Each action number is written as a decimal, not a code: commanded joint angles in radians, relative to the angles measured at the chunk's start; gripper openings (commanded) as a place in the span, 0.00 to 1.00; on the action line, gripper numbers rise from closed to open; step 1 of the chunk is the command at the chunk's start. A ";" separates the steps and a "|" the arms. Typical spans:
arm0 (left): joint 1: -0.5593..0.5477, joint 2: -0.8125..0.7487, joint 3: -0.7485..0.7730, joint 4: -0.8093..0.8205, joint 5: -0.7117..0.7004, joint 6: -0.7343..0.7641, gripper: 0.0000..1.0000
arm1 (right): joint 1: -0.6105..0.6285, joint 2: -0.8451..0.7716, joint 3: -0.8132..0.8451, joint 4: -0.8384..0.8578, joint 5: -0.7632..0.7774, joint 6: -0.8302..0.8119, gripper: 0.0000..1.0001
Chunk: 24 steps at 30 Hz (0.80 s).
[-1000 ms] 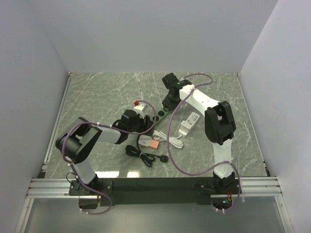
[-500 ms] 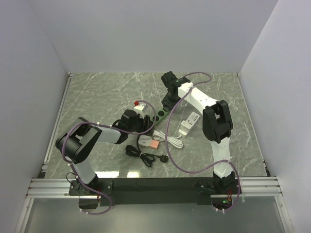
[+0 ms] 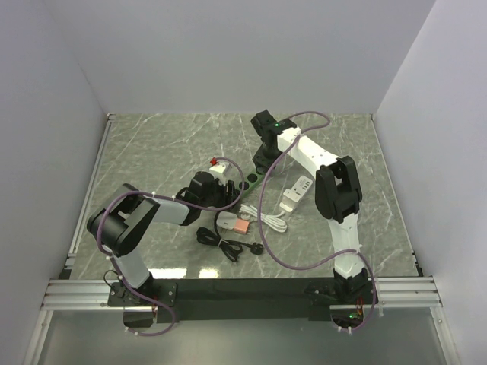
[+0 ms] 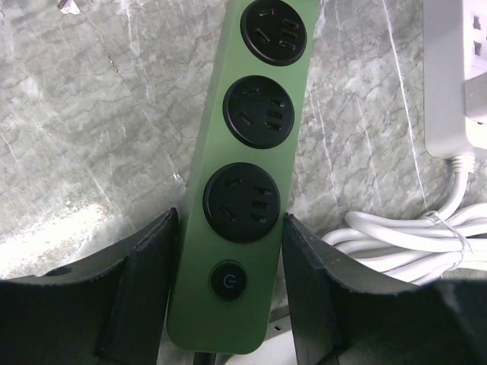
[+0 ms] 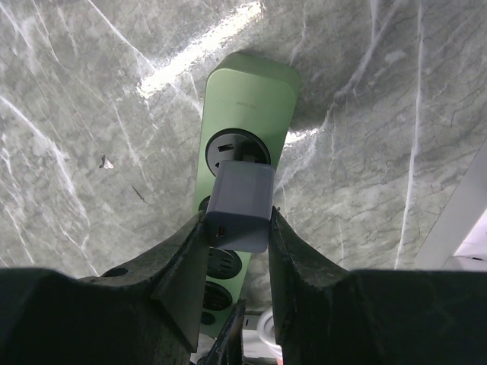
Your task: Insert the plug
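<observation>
A green power strip (image 4: 251, 152) with four black sockets and a round switch lies on the marble table. My left gripper (image 4: 230, 251) is shut on its switch end, a finger pressed to each long side. My right gripper (image 5: 236, 228) is shut on a grey block-shaped plug (image 5: 240, 201). The plug's front end sits against the end socket (image 5: 232, 148) of the green strip (image 5: 247, 99), and its prongs are hidden. From above, the right gripper (image 3: 262, 160) stands over the strip's far end (image 3: 251, 179) and the left gripper (image 3: 227, 194) is at its near end.
A white power strip (image 3: 297, 192) lies to the right, its coiled white cable (image 3: 268, 221) beside the green strip. A black cable with a plug (image 3: 227, 243) and a pink block (image 3: 241, 226) lie nearer the arms. A small red and white part (image 3: 218, 165) is behind the left gripper.
My right wrist has shifted slightly left and back over the strip's far end with the plug in it. The left arm and the strip have not moved.
</observation>
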 commanded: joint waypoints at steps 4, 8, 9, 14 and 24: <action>-0.009 0.038 0.004 -0.077 0.023 -0.009 0.58 | -0.039 0.098 -0.034 0.030 0.112 -0.042 0.00; -0.009 0.039 0.006 -0.077 0.026 -0.009 0.58 | -0.041 0.107 -0.032 0.030 0.133 -0.050 0.00; -0.009 0.039 0.006 -0.076 0.026 -0.009 0.57 | -0.041 0.108 -0.027 0.027 0.139 -0.055 0.00; -0.009 0.039 0.004 -0.074 0.029 -0.009 0.57 | -0.044 0.125 0.011 0.010 0.191 -0.068 0.00; -0.009 0.044 0.004 -0.077 0.023 -0.004 0.57 | -0.061 0.161 0.022 -0.004 0.219 -0.094 0.00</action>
